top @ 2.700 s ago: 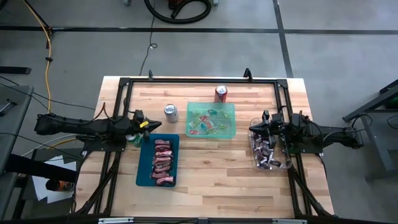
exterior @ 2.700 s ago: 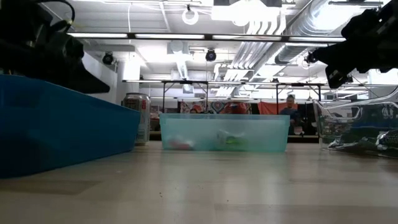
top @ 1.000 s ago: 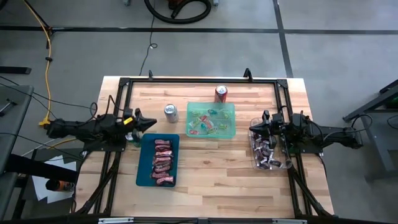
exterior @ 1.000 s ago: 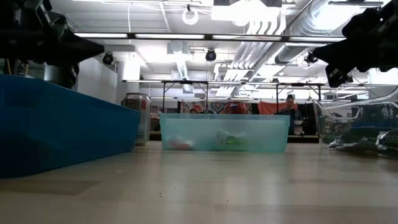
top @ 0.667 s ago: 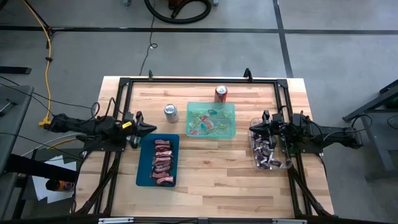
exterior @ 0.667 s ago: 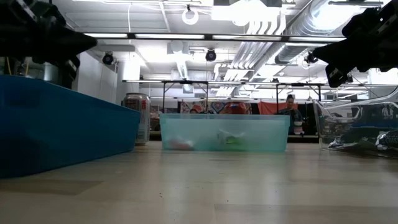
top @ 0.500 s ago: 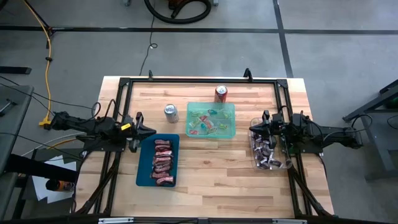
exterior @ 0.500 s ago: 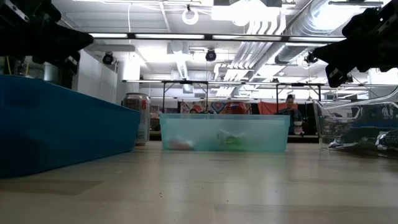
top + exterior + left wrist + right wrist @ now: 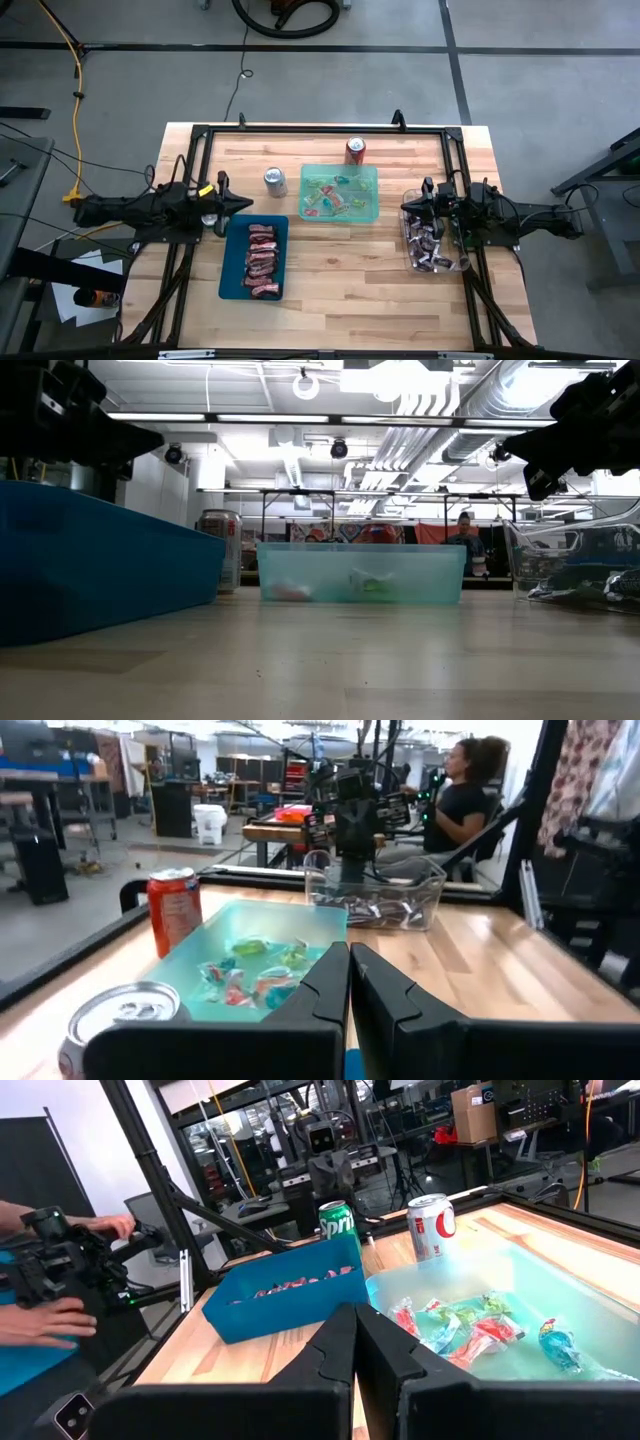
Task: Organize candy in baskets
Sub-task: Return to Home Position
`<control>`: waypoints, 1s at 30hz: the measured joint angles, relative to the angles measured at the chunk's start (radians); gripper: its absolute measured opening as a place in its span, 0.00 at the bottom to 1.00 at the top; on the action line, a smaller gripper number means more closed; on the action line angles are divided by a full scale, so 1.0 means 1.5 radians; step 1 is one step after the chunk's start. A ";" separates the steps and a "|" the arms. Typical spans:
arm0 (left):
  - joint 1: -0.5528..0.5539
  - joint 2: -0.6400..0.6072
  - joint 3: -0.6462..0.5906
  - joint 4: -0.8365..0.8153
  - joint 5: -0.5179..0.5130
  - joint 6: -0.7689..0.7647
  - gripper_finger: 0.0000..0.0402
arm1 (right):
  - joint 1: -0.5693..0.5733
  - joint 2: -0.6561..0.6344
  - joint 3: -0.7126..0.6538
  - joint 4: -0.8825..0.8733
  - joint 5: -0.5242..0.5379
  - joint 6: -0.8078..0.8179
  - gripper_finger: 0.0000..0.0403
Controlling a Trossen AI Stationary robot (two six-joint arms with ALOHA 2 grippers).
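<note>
The dark teal basket point(image 9: 253, 257) holds red and pink candy point(image 9: 262, 260) and rests flat on the table at the left. At the middle back, the light green basket point(image 9: 340, 192) holds bright wrapped candy point(image 9: 250, 982). The clear basket point(image 9: 432, 245) at the right holds dark candy. My left gripper point(image 9: 245, 203) hovers shut and level above the teal basket's far left corner, pointing toward the right. My right gripper point(image 9: 405, 207) hovers shut and level over the clear basket's far end, pointing toward the left. Neither carries anything.
A silver can point(image 9: 275, 181) stands left of the green basket, a red can point(image 9: 355, 150) behind it, and a green can point(image 9: 338, 1225) beyond the teal basket. A black frame rail point(image 9: 320, 128) runs round the table. The bare wood of the table point(image 9: 350, 300) lies near the front edge.
My left gripper has swung a little toward the table's near edge and partly back, rolling about the line it points along. It has stayed shut. My right arm and the baskets have kept still.
</note>
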 joint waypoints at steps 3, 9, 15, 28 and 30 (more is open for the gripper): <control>0.006 0.000 0.000 0.000 0.001 -0.032 0.00 | 0.000 0.000 0.000 0.000 0.000 0.000 0.00; 0.010 0.002 0.000 0.001 -0.005 -0.049 0.00 | 0.000 0.000 0.000 0.000 0.000 0.000 0.00; 0.010 0.002 0.000 0.001 -0.005 -0.049 0.00 | 0.000 0.000 0.000 0.000 0.000 0.000 0.00; 0.010 0.002 0.000 0.001 -0.005 -0.049 0.00 | 0.000 0.000 0.000 0.000 0.000 0.000 0.00; 0.010 0.002 0.000 0.001 -0.005 -0.049 0.00 | 0.000 0.000 0.000 0.000 0.000 0.000 0.00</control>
